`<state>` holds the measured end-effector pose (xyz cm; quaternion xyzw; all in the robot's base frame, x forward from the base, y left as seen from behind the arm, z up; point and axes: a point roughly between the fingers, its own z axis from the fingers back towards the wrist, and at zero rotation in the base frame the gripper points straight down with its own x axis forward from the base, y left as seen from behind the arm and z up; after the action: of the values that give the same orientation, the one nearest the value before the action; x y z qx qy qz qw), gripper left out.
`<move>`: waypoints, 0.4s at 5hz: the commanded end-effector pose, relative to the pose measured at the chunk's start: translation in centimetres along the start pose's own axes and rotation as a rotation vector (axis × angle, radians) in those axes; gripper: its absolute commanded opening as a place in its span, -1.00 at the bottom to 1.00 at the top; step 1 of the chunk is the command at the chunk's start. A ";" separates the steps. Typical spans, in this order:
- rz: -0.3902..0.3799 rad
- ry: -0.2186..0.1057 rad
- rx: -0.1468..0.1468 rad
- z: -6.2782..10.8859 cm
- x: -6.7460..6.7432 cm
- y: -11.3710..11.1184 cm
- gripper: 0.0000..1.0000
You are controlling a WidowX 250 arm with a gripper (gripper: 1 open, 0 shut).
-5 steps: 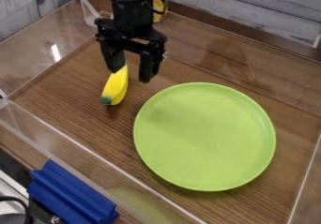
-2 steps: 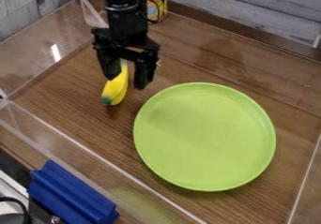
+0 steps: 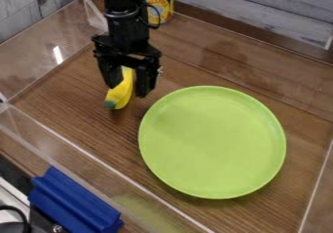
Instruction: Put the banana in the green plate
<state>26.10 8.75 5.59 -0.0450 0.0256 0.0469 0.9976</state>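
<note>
The black gripper (image 3: pixel 128 78) is seen pointing straight down with its two fingers spread wide, one on each side of the banana (image 3: pixel 119 93), whose upper end lies between them; whether the fingers touch the fruit cannot be told, and no grip is shown. The single banana, yellow with a greenish tip, lies on the wooden table (image 3: pixel 78 130) just left of the green plate (image 3: pixel 212 139), close to its rim but apart from it. One plate is counted, round and lime-green, and nothing is carried on it. The space between banana and plate is bare wood. A clear plastic wall (image 3: pixel 26 154) is set around the work area. A blue object (image 3: pixel 72 206) is seen at the lower left edge, outside that wall, well apart from the banana. Behind the arm a yellow and white object (image 3: pixel 158 10) is partly hidden. The arm (image 3: pixel 121 11) is held upright above the gripper, its dark column descending from the top edge.
</note>
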 end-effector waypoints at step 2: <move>0.000 -0.032 -0.015 0.0 0.4 0.9 1.00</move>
<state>26.09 9.36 4.69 -0.0570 0.0252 0.0461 0.9970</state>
